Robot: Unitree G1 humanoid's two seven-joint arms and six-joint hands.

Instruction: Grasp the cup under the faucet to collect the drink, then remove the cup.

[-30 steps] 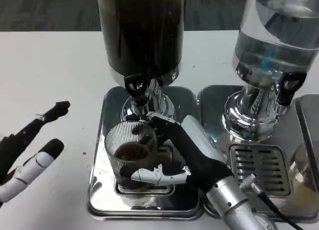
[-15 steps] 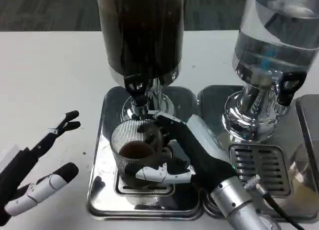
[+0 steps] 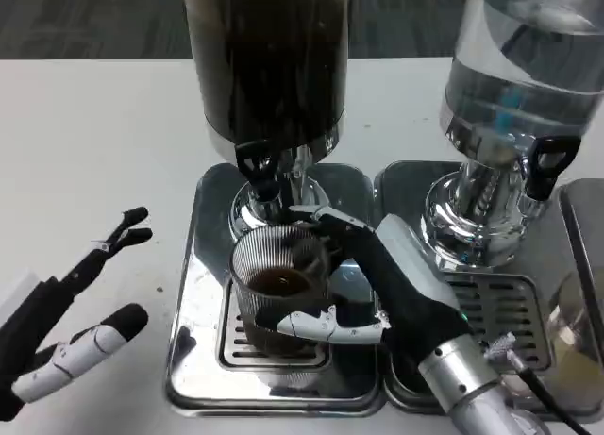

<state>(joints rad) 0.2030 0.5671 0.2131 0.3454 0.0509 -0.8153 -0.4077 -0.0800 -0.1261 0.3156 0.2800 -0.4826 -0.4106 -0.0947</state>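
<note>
We see the ribbed, clear cup (image 3: 279, 289) with dark drink pooled at its bottom, gripped by our right hand (image 3: 377, 284) on the drip tray (image 3: 203, 265). Over the last second it has slid right and slightly nearer, still largely beneath the black faucet (image 3: 257, 163) of the dark dispenser (image 3: 269, 58), but we judge collecting is finished and removal is under way. Our left hand (image 3: 66, 312) has drifted inward at the left over the white tabletop (image 3: 94, 142), fingers spread and holding nothing. The tray is polished metal with a slotted grille; the right-hand dispenser (image 3: 519, 67) is clear, holding water.
</note>
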